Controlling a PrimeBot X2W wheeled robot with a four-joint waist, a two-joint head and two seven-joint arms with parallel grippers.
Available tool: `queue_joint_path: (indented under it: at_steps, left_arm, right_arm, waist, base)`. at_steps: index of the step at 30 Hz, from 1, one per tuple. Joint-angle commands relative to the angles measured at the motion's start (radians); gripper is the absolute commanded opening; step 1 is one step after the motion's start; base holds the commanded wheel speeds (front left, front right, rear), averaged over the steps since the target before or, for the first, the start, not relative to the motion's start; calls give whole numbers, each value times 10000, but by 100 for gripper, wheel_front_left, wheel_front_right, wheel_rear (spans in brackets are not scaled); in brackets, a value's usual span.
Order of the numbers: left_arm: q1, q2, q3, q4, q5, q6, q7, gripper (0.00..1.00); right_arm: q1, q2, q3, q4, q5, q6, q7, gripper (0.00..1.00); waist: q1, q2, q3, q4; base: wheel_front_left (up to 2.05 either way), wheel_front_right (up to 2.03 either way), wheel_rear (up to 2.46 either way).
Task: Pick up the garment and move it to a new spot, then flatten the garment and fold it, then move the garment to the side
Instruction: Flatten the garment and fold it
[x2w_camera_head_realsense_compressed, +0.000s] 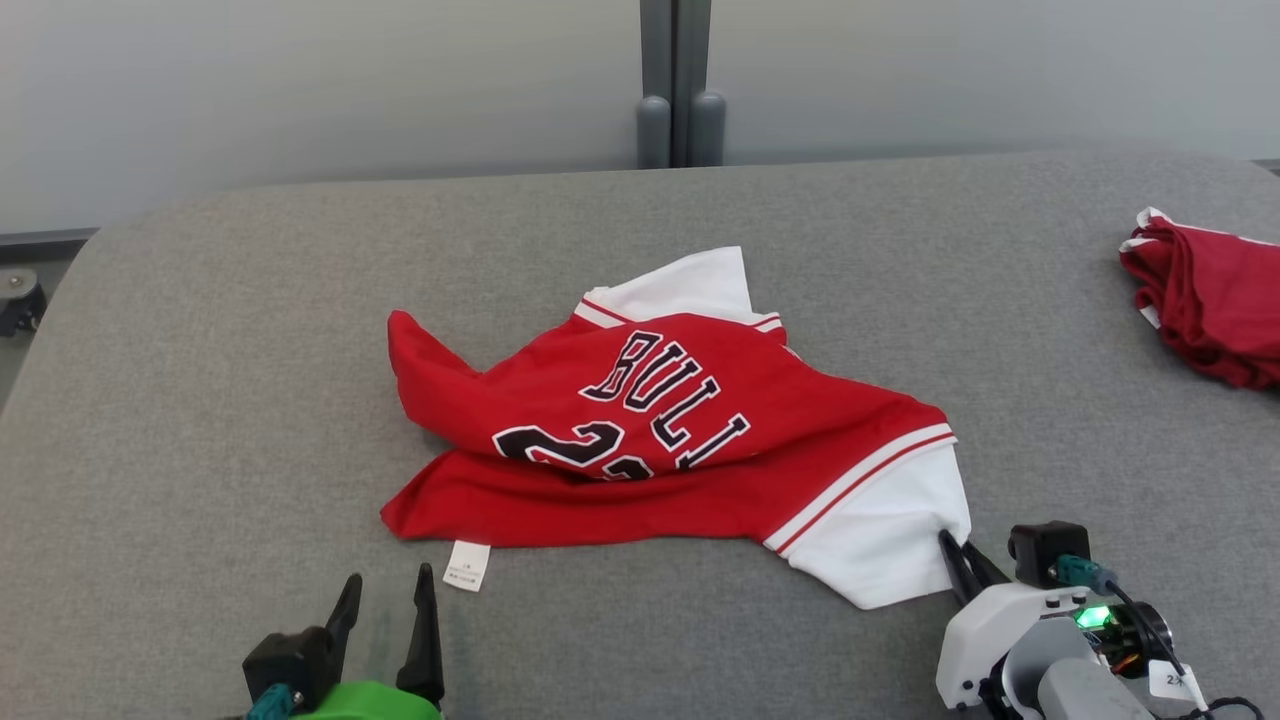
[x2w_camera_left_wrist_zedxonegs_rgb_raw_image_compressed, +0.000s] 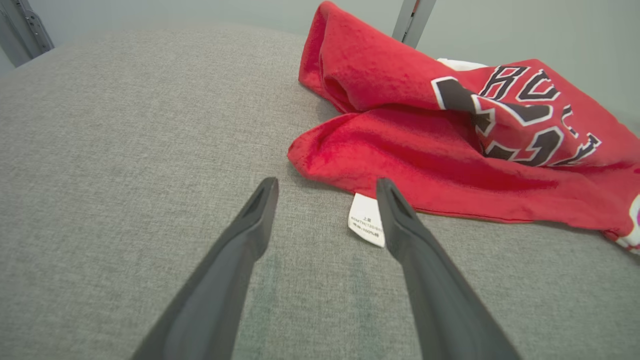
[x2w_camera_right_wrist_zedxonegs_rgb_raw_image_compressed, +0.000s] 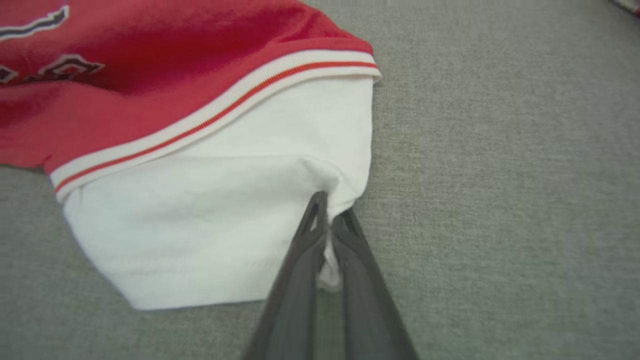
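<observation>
While my right end effector (x2w_camera_right_wrist_zedxonegs_rgb_raw_image_compressed: 328, 217) clenches the white sleeve (x2w_camera_right_wrist_zedxonegs_rgb_raw_image_compressed: 215, 210) of the garment (x2w_camera_head_realsense_compressed: 680, 440) crumpled centrally on the desk (x2w_camera_head_realsense_compressed: 200, 380), left end effector (x2w_camera_head_realsense_compressed: 388, 592) released, I plan a slow lift to keep the pinch

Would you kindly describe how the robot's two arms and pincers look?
Each pincer has two long, dark, tapered fingers. The left pincer sits on a black base with a bright green housing. The right pincer joins a white wrist shell carrying a green light and black cable.
</observation>
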Motion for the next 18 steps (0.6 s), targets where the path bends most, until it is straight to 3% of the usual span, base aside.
queue_joint_path:
  at_steps: [1,8,18]
  left_arm:
    - [-236,74,-19,110,-112,-36,14,100]
    - [-718,175,2,794,-518,-170,394,100]
    - [-1575,216,211,1956,-2074,-334,1443,100]
  right_arm:
    - [-54,-27,0,-70,25,-12,-127,0]
    - [224,-35,-419,-1257,-346,-14,-312,0]
    - [826,-30,-848,-3204,-766,-12,397,0]
  waist:
    - [0,0,30,-54]
    - [0,0,99,-384]
    - [0,0,298,-852]
  base:
    - [0,0,0]
    - [0,0,0]
    - [0,0,0]
